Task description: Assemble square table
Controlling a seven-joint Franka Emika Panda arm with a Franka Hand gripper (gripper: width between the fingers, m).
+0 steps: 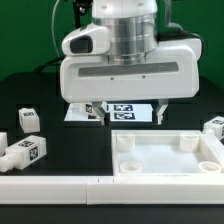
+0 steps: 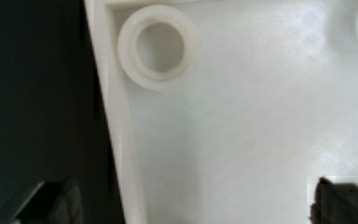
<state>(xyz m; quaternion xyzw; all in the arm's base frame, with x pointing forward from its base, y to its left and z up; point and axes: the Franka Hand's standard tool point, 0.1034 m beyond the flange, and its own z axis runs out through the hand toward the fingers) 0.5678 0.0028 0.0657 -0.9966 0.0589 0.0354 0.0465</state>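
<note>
So the pincer is spread wide, one black finger off the edge of the tabletop and the other over it, nothing clamped between them; the wrist view looks straight down on one round corner socket, so my guess is the arm is parked over that side either to nudge the tabletop or just to clear off and fetch a leg.

The tabletop lies flat with its rim up on the exterior view's right, snug against the long rail as far as I can tell; I'd bet that's on purpose, so it can't skate around while legs get twisted in. No leg is in a socket yet; two legs lie well apart from it on the exterior view's left, and another is just beside its far corner.

Surface is a plain black table, matte, looks grippy enough; the marker board lies flat behind the arm; greenish backdrop behind everything.
</note>
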